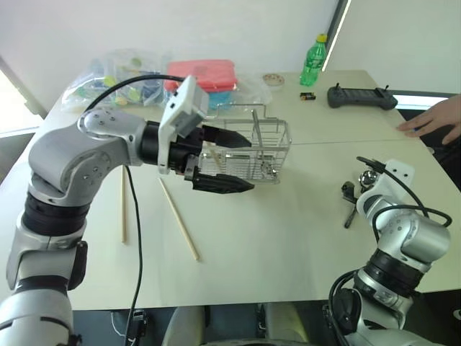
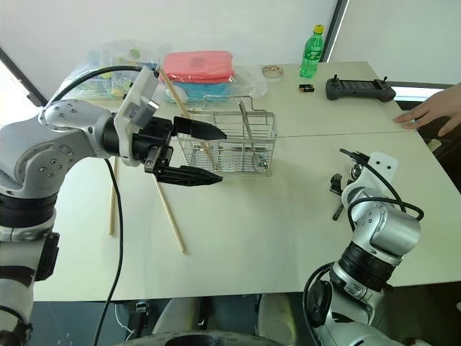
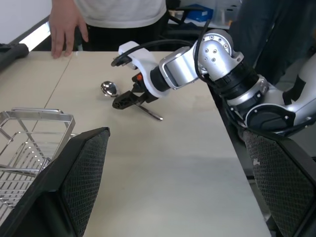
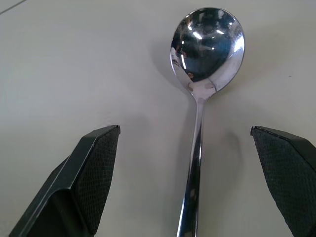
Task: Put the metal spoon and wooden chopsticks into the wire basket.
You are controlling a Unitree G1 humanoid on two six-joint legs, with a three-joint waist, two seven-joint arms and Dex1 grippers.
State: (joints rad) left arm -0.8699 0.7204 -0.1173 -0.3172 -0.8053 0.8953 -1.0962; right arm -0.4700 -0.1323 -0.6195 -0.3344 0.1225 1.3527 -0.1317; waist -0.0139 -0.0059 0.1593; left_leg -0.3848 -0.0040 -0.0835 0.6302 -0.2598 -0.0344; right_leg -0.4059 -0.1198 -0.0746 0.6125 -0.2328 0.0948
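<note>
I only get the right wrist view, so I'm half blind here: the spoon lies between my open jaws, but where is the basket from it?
Observer: The wire basket stands mid-table, to the robot's left of the metal spoon.
Operator: Any chopsticks in it?
Observer: One wooden chopstick leans in the basket; two others lie flat on the table, left of it.
Operator: Where's the left gripper?
Observer: The left gripper hangs beside the basket's left end, jaws open, empty.
</note>
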